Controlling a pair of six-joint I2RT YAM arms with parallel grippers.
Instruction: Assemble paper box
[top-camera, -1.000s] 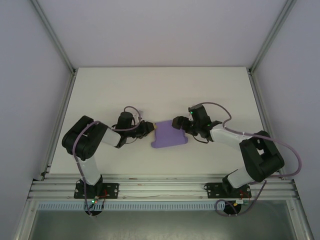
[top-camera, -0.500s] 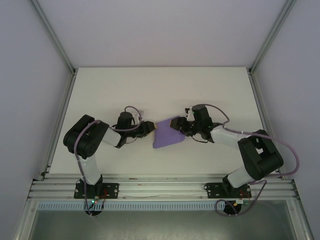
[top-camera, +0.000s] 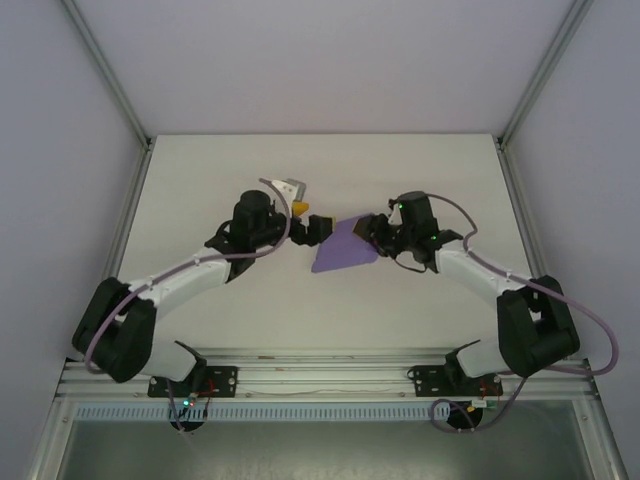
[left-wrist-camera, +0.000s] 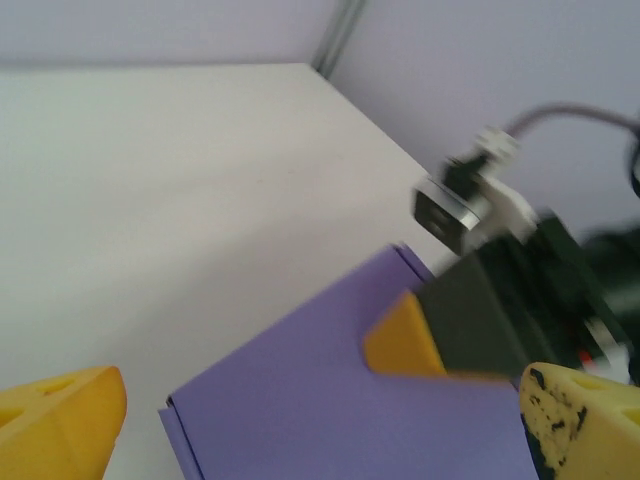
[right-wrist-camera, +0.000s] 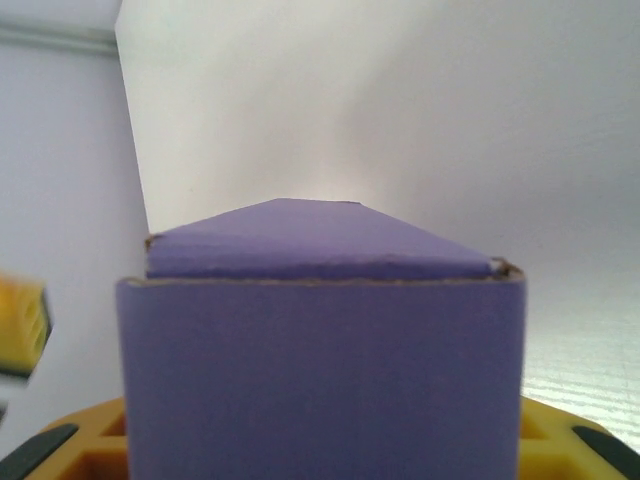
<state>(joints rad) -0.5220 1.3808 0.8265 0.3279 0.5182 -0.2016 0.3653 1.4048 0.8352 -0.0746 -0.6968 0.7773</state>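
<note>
White table (top-camera: 420, 180), paper box (top-camera: 343, 252) clamped in right tool (top-camera: 368, 232), left tool (top-camera: 316, 228) spread wide just beside it.

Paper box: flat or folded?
Partly folded, no closed box. The paper box bends at a crease near the right claw, which grips its edge.
</note>
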